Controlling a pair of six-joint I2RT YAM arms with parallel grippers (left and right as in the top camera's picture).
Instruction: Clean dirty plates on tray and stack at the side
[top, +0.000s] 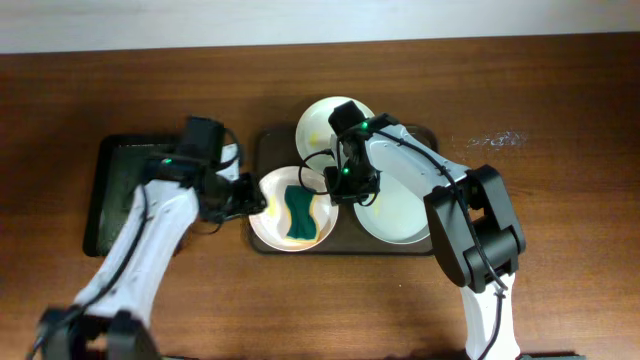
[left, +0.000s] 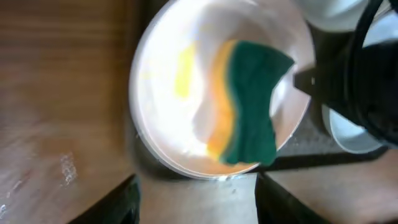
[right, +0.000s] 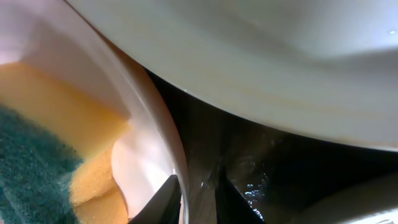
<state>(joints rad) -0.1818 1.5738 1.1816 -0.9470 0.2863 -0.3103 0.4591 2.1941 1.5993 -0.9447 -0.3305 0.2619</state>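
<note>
Three white plates lie on the dark brown tray (top: 265, 140): one at the back (top: 325, 118), one at the right (top: 405, 215), one at the front left (top: 272, 190). The front-left plate (left: 168, 50) has a yellow smear and holds a green-and-yellow sponge (top: 298, 213) (left: 252, 106). My right gripper (top: 340, 188) (right: 196, 193) straddles this plate's right rim (right: 152, 124), one finger inside and one outside, nearly closed on it. My left gripper (top: 252, 203) (left: 196, 208) is open and empty, just off the plate's left rim.
A smaller black tray (top: 110, 195) lies at the left, under my left arm. Wooden table surrounds both trays. In the right wrist view another plate's white wall (right: 249, 50) hangs close above the tray floor (right: 261, 162).
</note>
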